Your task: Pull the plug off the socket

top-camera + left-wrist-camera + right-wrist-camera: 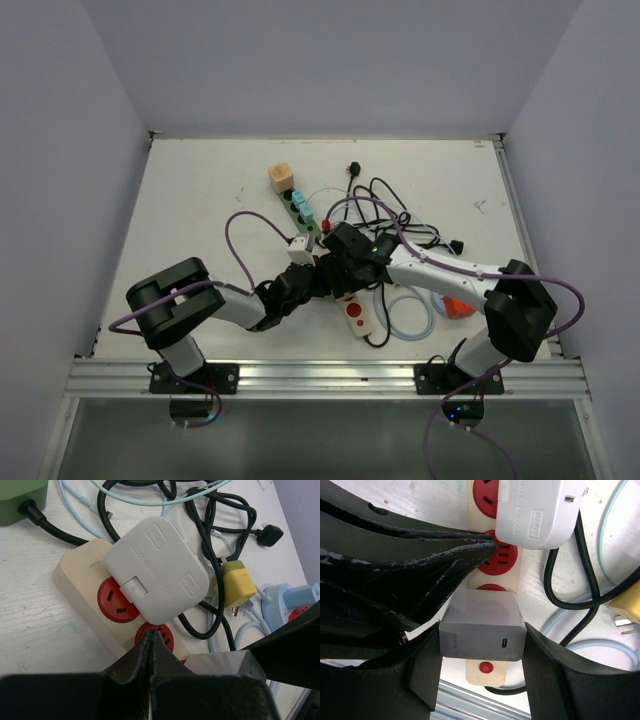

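Jaws on the right arm are clamped on the grey plug (482, 632), one finger flat against each side, with its USB-C port facing the wrist cam. That grey plug sits on the cream strip (80, 575), over the second socket in from the red power button (485, 667). Only a sliver of red shows, so honestly I can't tell if the pins are seated or already out. Left jaws are squeezed together with nothing in them, pointing in from the opposite side, and their tips (142, 652) are on the middle socket (504, 557), right beside the right jaws. Just past the left tips there's a big white adapter (157, 567) plugged into the same strip, covering part of the far socket (117, 600). Off to the side of the right jaws a black cable (575, 590) loops over the desk (30, 610), and a yellow plug (232, 582) lies loose in the tangle. Further out past the adapter is the corner of a green strip (20, 495). On the top cam both sets of jaws meet over the cream strip, nearer the arm bases than the desk's far edge.
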